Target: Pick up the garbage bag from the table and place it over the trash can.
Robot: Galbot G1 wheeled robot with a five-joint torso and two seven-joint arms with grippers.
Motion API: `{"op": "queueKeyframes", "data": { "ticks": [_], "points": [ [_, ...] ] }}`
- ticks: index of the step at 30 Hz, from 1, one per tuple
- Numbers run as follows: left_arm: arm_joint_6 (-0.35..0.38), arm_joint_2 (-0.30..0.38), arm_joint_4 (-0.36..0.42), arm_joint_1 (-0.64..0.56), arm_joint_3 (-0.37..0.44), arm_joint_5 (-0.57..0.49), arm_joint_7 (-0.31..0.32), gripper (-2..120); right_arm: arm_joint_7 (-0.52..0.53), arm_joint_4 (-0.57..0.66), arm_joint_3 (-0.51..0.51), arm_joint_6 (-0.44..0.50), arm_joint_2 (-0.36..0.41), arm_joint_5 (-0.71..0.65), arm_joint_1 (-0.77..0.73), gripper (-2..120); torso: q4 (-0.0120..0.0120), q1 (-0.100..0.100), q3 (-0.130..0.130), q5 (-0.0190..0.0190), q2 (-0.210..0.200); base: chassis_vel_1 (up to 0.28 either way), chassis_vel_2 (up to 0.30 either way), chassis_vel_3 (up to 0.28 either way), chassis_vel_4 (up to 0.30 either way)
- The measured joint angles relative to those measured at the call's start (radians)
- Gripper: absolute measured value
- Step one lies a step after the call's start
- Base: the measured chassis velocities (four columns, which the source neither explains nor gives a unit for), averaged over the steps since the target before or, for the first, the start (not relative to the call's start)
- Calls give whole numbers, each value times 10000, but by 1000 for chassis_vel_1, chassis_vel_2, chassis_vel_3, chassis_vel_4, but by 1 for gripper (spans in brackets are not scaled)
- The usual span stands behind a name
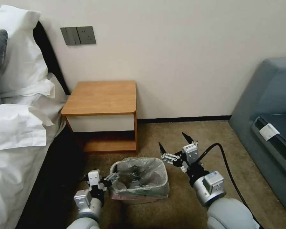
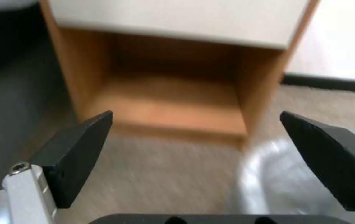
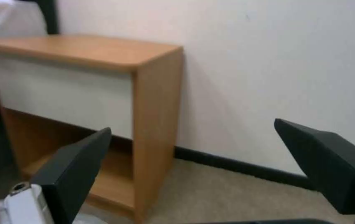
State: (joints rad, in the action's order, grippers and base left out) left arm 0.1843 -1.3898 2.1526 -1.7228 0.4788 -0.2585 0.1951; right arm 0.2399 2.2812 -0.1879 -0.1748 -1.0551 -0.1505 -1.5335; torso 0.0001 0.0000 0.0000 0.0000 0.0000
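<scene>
A beige carpet [image 1: 168, 133] is backed by a plain wall, with the smooth wooden table [image 1: 101, 97] standing bare. The left gripper [image 1: 112, 176], fingers spread wide, is held at the rim of the rounded cream trash can [image 1: 135, 199], over which the crinkly translucent garbage bag [image 1: 155, 178] is draped. The right gripper [image 1: 173, 143] is held beside it, fingers wide apart.

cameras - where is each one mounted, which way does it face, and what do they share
Head view: on the robot's head, looking forward and down at the table and bagged trash can; left gripper and right gripper show, both open.
Left wrist view: on the left wrist, facing the table's open lower shelf; its two fingers frame it, garbage bag near one.
Right wrist view: on the right wrist, facing the table's side and the wall; its fingers show.
All three share the table.
</scene>
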Motion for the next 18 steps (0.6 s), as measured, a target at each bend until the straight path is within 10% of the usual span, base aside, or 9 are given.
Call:
{"op": "queueKeyframes", "data": {
  "ticks": [18],
  "points": [
    [-2482,-354,746,-1347,1809,370,-2293,100,-1909,-1612,-3085,4037,-2165,356,-3085,100,-2,0,-1,-1,0,0,0,0,0]
  ]
}}
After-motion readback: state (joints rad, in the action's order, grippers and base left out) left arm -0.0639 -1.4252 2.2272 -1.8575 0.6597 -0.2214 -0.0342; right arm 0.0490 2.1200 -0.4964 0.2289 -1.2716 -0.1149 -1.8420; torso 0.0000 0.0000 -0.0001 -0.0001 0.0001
